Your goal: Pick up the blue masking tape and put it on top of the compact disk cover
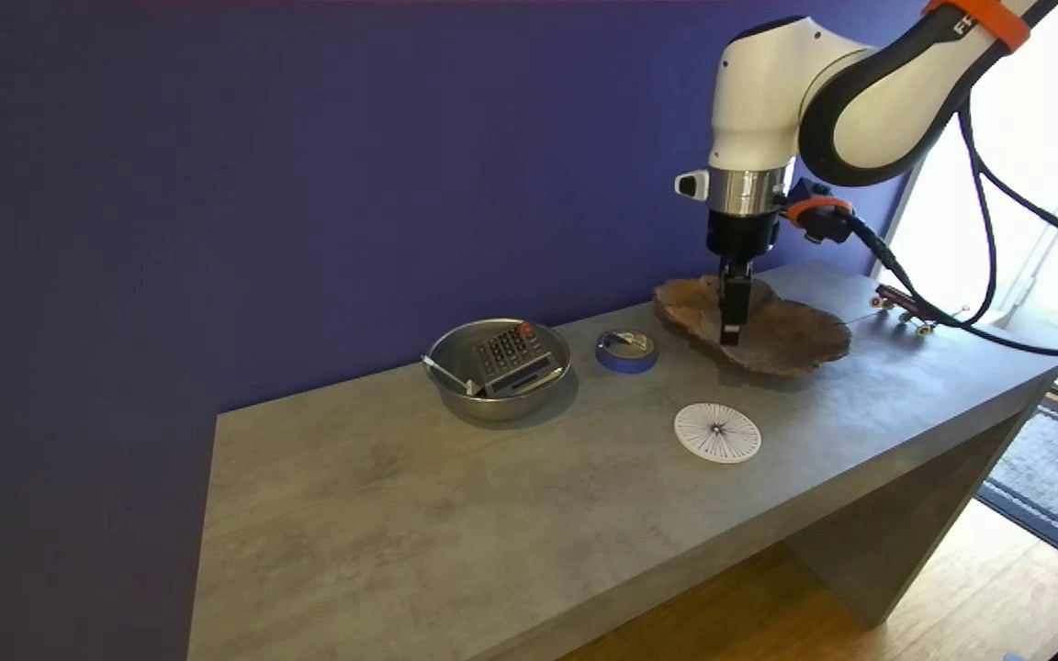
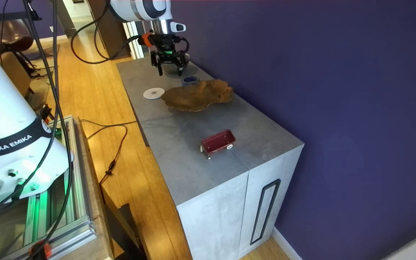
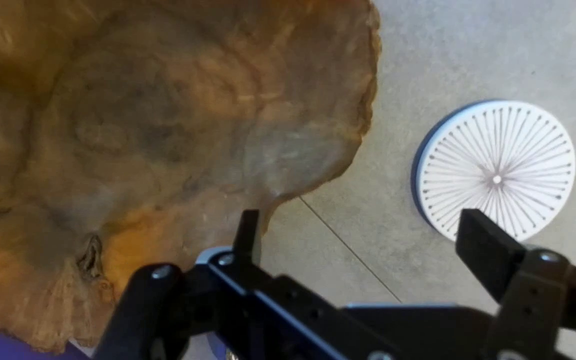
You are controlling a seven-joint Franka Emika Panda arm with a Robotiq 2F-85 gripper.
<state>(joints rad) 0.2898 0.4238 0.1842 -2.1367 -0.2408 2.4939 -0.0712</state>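
Note:
The blue masking tape (image 1: 625, 364) lies flat on the table between the metal bowl and the wooden tray; it also shows in an exterior view (image 2: 185, 83). In the wrist view only a sliver of the tape (image 3: 215, 345) shows at the bottom edge, mostly hidden by the gripper. The compact disk cover (image 1: 717, 433), a flat white disc with dark radial lines, lies nearer the table's front edge; it shows at right in the wrist view (image 3: 498, 150). My gripper (image 1: 731, 336) is open and empty above the table, its fingers wide apart (image 3: 360, 215) in the wrist view.
The brown wooden tray (image 1: 795, 340) lies beside the tape and the disc. A metal bowl (image 1: 497, 409) holds a calculator (image 1: 511, 356) and other small items. A small red wagon (image 2: 218, 141) stands on the table beyond the tray. A purple wall (image 1: 400, 184) runs along the table's back.

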